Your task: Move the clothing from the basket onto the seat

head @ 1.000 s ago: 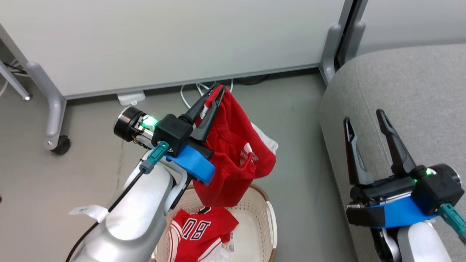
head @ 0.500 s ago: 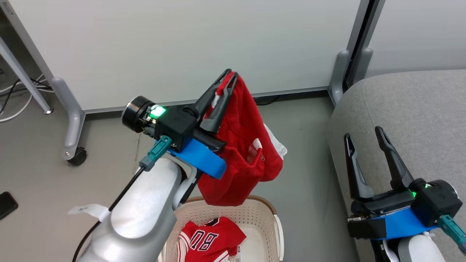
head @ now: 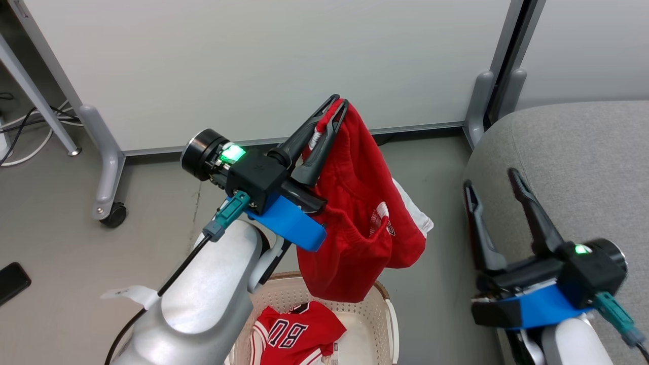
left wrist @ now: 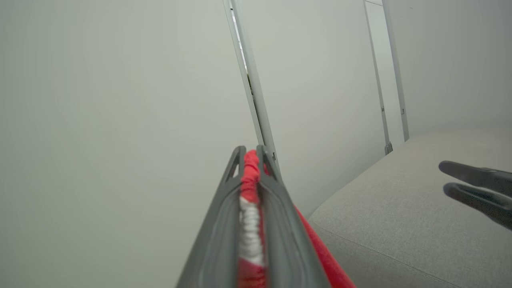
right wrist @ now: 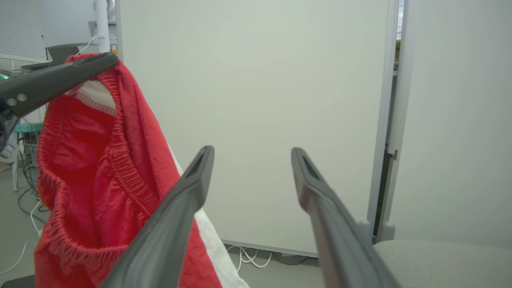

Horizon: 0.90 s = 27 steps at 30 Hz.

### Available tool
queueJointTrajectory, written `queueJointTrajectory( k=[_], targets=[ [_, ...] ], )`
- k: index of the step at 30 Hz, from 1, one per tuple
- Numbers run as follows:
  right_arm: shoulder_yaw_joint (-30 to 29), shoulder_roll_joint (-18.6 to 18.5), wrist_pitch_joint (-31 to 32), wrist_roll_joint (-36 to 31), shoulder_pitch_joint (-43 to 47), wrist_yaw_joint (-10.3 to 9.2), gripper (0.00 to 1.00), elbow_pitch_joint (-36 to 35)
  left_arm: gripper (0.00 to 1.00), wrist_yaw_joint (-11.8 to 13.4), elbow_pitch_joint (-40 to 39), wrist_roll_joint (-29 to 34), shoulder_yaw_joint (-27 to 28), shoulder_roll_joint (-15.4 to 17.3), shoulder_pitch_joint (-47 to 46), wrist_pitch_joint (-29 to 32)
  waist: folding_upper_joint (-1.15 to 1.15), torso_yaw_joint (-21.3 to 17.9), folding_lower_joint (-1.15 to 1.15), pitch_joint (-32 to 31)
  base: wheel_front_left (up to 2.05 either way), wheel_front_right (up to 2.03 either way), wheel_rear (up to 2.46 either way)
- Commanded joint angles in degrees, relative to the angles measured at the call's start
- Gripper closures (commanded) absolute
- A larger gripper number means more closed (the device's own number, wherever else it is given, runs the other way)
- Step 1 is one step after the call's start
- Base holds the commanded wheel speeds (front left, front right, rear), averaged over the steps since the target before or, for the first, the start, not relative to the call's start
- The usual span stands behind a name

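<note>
Nearest, at the bottom of the head view, the cream perforated plastic laundry basket with a brown woven-look rim [head: 388, 299] stands on the grey floor [head: 61, 238]. Inside it lies the red jersey with white-striped trim and dark numerals [head: 299, 332], crumpled towards the basket's left side beside the pale left forearm. Above the basket the left gripper [head: 338, 101] is raised, its two long dark fingers clenched on the elastic waistband of the soft red garment with a broad white band [head: 355, 238]. The left wrist view shows red cloth and a strip of white ribbing pinched between the closed fingers. The garment hangs from that grip with the white band along its right edge. Its lowest fold overlaps the basket's far rim in the head view, and whether it touches cannot be told. To the right, the right gripper [head: 489, 180] is released, fingers spread wide and holding nothing, tips over the left edge of the large grey woven-fabric sofa cushion [head: 583, 152]. A strip of floor separates this seat from the hanging garment. Farthest back stand white partition panels [head: 253, 61] on grey legs, one with a black caster [head: 114, 215].
</note>
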Motion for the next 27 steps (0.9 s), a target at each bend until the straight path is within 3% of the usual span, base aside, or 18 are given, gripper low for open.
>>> queueJointTrajectory(
  k=[1,13,27],
  targets=[
    [0.5,-0.1,-0.2,-0.7,-1.3,0.03,0.00,0.2,1.00,0.0,-0.3,0.1,-0.1,0.0,-0.9,-0.2,0.00,0.1,0.00,0.1,0.00,0.00,0.00],
    [12.0,-4.0,-0.2,-2.2,-13.2,0.03,0.00,8.3,1.00,-0.1,-0.9,0.2,-2.1,-1.3,-1.7,-0.2,0.00,1.8,0.00,1.2,0.00,0.00,0.00],
    [17.1,-3.7,-0.2,0.1,-21.2,0.03,0.00,20.5,1.00,-0.1,-2.4,-1.2,-6.7,-3.5,-4.1,-0.2,0.00,4.9,0.00,2.7,0.00,0.00,0.00]
  ],
)
